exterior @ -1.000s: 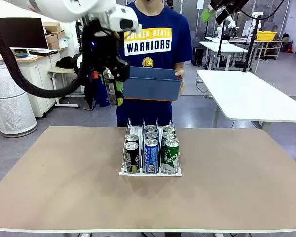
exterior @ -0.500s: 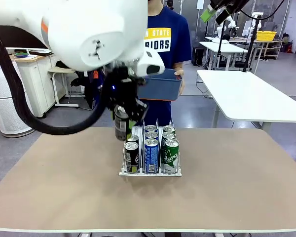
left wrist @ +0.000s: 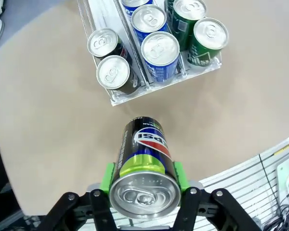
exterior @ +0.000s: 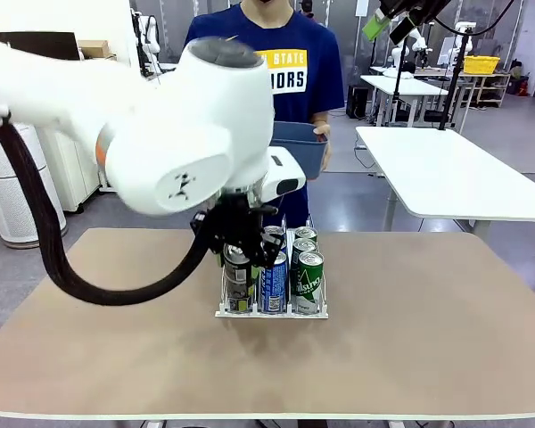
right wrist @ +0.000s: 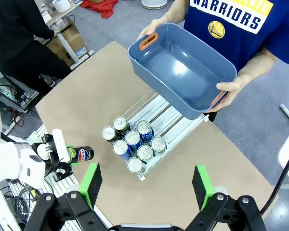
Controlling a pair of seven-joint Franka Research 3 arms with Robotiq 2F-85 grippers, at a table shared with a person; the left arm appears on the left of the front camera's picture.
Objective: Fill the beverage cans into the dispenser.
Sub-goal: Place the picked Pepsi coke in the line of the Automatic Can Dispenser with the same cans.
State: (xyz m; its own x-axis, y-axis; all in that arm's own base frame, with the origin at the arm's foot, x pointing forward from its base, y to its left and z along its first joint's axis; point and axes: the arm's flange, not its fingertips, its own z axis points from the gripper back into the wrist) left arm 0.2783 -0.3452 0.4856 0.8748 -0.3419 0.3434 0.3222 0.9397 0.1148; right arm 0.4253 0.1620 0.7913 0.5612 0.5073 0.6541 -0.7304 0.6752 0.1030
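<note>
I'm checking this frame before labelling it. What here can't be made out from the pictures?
- Front view: the left gripper and its held black can cover the back of the dispenser's left lane.
- Left wrist view: the dispenser's far end is cut off by the top edge.
- Right wrist view: the labels of the cans in the dispenser are too small to read.

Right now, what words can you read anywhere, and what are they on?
"WARRIORS": the person's blue shirt.
"STATE" over "RIORS": the same shirt in the front view, partly hidden.
"PSI": the black can in the left gripper, first letters hidden.
White lettering on the front green can: too blurred.
</note>
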